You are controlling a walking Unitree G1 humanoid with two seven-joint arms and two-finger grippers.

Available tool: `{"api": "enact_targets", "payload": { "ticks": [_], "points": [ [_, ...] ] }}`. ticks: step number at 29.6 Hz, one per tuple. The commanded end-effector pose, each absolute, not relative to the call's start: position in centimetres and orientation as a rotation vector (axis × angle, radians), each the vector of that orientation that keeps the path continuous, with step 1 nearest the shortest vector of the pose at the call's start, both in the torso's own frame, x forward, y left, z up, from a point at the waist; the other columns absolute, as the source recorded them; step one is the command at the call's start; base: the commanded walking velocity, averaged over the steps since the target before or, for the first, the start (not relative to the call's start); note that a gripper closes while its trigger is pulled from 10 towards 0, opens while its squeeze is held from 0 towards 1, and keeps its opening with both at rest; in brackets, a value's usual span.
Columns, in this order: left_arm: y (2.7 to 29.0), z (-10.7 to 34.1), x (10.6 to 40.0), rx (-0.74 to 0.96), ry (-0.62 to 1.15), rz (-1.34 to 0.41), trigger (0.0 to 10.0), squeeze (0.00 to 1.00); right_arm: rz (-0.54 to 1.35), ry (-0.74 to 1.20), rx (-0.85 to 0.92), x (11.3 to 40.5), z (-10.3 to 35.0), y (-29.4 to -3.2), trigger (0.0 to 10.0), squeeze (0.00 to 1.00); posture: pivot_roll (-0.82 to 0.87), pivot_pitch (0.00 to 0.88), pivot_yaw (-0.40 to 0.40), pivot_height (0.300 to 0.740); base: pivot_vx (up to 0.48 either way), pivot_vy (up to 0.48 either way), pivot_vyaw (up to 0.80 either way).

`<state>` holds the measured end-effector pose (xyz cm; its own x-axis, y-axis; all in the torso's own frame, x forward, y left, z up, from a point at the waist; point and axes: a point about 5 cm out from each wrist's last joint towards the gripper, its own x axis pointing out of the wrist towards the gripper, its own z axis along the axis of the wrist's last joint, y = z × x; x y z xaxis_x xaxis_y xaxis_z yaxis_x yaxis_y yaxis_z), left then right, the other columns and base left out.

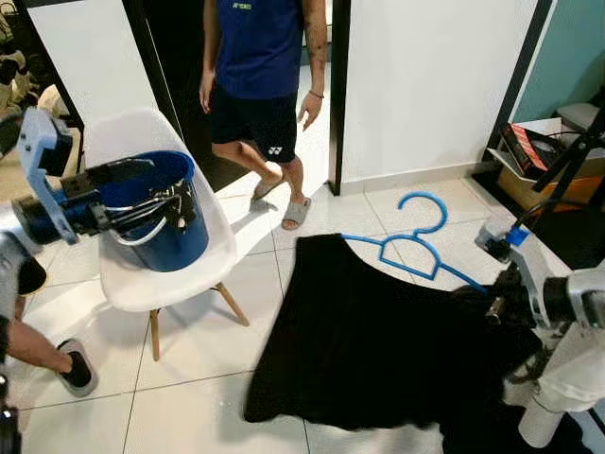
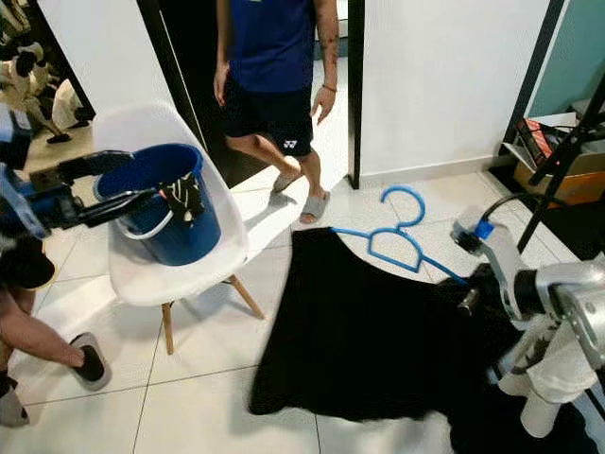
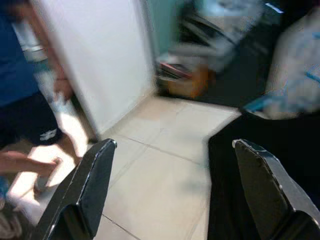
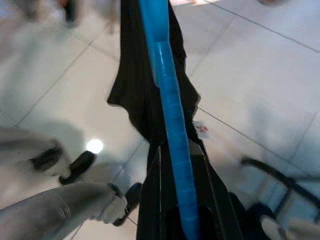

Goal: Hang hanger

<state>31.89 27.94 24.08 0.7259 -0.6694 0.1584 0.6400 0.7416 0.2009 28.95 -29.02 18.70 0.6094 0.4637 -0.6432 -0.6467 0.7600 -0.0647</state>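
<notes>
Black garment (image 1: 369,340) hangs spread from the blue hanger (image 1: 416,248), whose arm the right gripper (image 4: 175,195) pinches between closed fingers above the tiled floor (image 1: 189,397). Left gripper (image 3: 170,165) is raised with fingers spread wide beside a blue bucket (image 1: 161,213) on a white chair (image 1: 189,274); a person (image 1: 260,85) stands behind

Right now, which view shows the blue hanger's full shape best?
The left eye view: the blue hanger shows hook and frame, carrying the black garment. The right eye view shows much the same. The right wrist view shows one blurred bar in the right pincer.
</notes>
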Motion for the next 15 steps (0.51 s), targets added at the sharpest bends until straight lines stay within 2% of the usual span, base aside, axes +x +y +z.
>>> {"api": "enact_targets", "payload": {
  "ticks": [1,2,3,4,5,6,9,10,11,12,15],
  "points": [
    [27.7,20.3,31.8,0.055,-0.152,-0.618,10.0,1.0,0.542,0.667,-0.238,28.8,17.3,-29.6,0.0,0.0,-0.1,0.0,0.016,0.74,0.0,0.0,0.0],
    [26.8,17.0,31.6,-0.021,-0.088,-0.536,10.0,0.45,0.453,0.691,-0.18,28.4,15.7,-30.0,0.0,0.0,-0.11,0.0,0.014,0.74,0.0,0.0,0.0],
    [26.8,17.0,31.6,-0.021,-0.088,-0.536,10.0,0.45,0.453,0.691,-0.18,28.4,15.7,-30.0,0.0,0.0,-0.11,0.0,0.014,0.74,0.0,0.0,0.0],
    [25.8,14.0,31.3,-0.082,-0.018,-0.465,10.0,0.0,0.351,0.705,-0.12,28.0,14.2,-30.4,0.0,0.0,-0.12,0.0,0.012,0.74,0.0,0.0,0.0],
    [25.8,14.0,31.3,-0.082,-0.018,-0.465,10.0,0.0,0.351,0.705,-0.12,28.0,14.2,-30.4,0.0,0.0,-0.12,0.0,0.012,0.74,0.0,0.0,0.0],
    [25.0,11.3,30.9,-0.137,0.053,-0.379,10.0,0.0,0.267,0.715,-0.054,27.5,12.6,-30.4,0.0,0.0,-0.12,0.0,0.011,0.74,0.0,0.0,0.0],
    [25.0,11.3,30.9,-0.137,0.053,-0.379,10.0,0.0,0.267,0.715,-0.054,27.5,12.6,-30.4,0.0,0.0,-0.12,0.0,0.011,0.74,0.0,0.0,0.0],
    [24.3,8.9,30.5,-0.176,0.125,-0.301,10.0,0.0,0.185,0.72,0.017,26.8,11.0,-30.3,0.0,0.0,-0.13,0.0,0.013,0.74,0.0,0.0,-0.76],
    [23.9,6.5,30.0,-0.202,0.202,-0.21,10.0,0.0,0.081,0.714,0.105,26.0,9.5,-30.3,1.8,0.0,-0.14,0.0,0.021,0.74,0.0,0.0,-0.76],
    [23.7,4.9,29.5,-0.213,0.259,-0.148,10.0,0.0,-0.006,0.717,0.162,25.2,8.3,-30.3,1.2,0.0,-0.14,0.0,0.021,0.74,0.0,0.0,-0.76],
    [23.7,4.1,29.2,-0.216,0.29,-0.115,10.0,0.0,-0.06,0.721,0.192,24.7,7.7,-30.4,1.2,0.0,-0.14,0.0,0.021,0.74,0.0,0.0,-0.76]
  ]
}}
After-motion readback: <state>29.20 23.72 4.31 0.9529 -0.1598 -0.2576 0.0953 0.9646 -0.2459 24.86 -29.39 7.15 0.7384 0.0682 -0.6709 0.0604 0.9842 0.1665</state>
